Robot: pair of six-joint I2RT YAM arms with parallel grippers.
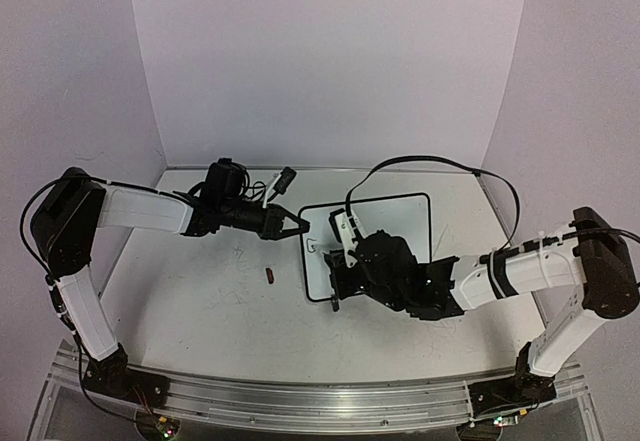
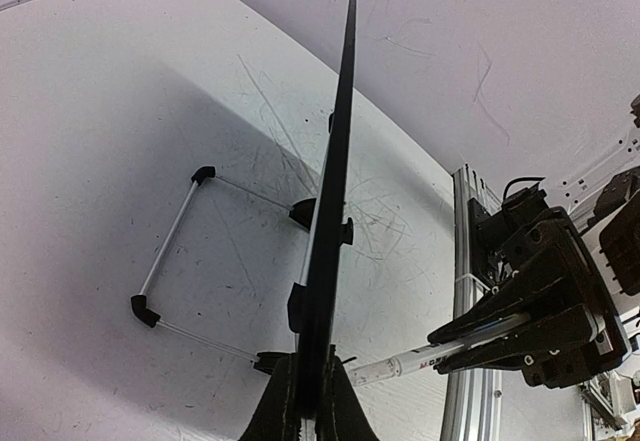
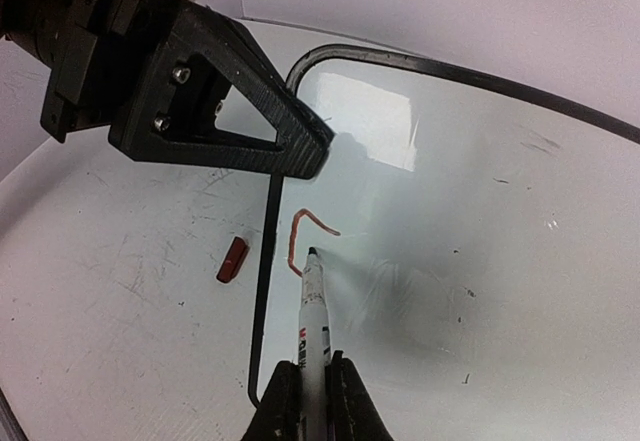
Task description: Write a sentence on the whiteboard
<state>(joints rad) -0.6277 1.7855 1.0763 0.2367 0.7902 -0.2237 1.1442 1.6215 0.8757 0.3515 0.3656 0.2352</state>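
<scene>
Over scuffed surface [image 1: 200,301]: steadying whiteboard [image 1: 400,216] rim in clamped left pincer [image 1: 298,224], pinching marker [image 3: 313,301] in right pincer [image 3: 312,381], tip by red stroke [image 3: 292,241].

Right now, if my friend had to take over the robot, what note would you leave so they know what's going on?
Left gripper: shut on the whiteboard, pinching its left rim to steady it.
Right gripper: shut on the marker, tip at the board.
Red cap: lying on the table just outside the board's left rim.
Done: the sentence's first red stroke, a small curve near the left edge.
Left: the rest of the words, then probably recapping the marker.
</scene>
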